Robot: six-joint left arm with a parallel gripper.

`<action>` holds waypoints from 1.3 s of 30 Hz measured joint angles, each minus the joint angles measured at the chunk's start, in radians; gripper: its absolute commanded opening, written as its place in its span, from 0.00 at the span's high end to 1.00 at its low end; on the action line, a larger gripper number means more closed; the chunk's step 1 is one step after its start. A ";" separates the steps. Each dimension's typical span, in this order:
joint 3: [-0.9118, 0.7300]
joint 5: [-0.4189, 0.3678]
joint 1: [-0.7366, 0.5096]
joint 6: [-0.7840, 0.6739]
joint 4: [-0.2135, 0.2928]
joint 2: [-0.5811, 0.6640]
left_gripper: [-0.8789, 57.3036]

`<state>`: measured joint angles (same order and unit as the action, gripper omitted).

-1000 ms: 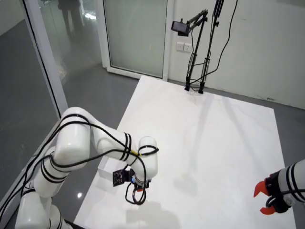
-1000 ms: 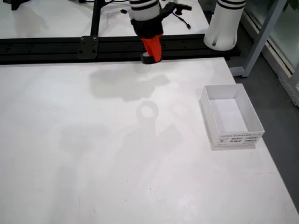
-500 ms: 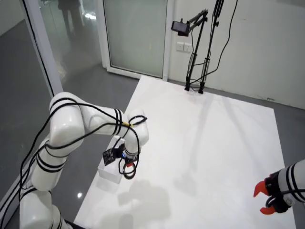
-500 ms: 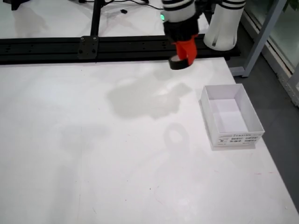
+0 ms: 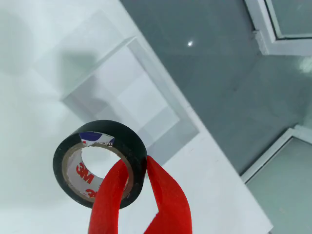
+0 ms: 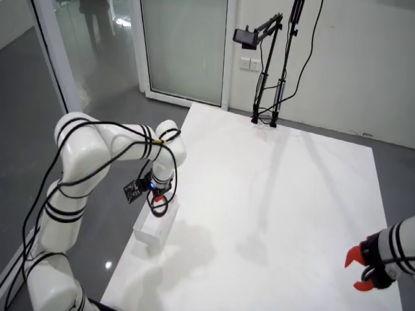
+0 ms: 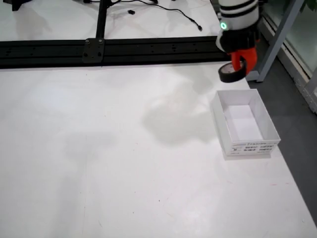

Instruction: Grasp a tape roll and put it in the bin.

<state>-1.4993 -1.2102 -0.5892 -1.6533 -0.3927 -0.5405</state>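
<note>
Gripper [image 5: 139, 195] pinches the tape [image 5: 100, 163] wall, held aloft. You've done the grasp; it seems to hang near the bin [image 7: 245, 124] edge, so centre it and drop.

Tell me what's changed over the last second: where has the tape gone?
The end effector has carried the black tape roll rightward in the front view, from mid-table to just beyond the far edge of the white bin. It stays clamped on the roll; nothing released. The bin and the second arm's red gripper haven't moved.
</note>
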 measured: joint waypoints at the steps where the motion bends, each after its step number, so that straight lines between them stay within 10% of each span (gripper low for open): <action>1: -0.001 0.003 0.012 0.002 -0.002 -0.002 1.00; 39: -0.010 0.325 0.196 0.032 -0.034 -0.267 1.00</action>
<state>-1.5094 -0.8851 -0.3936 -1.6214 -0.4265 -0.8075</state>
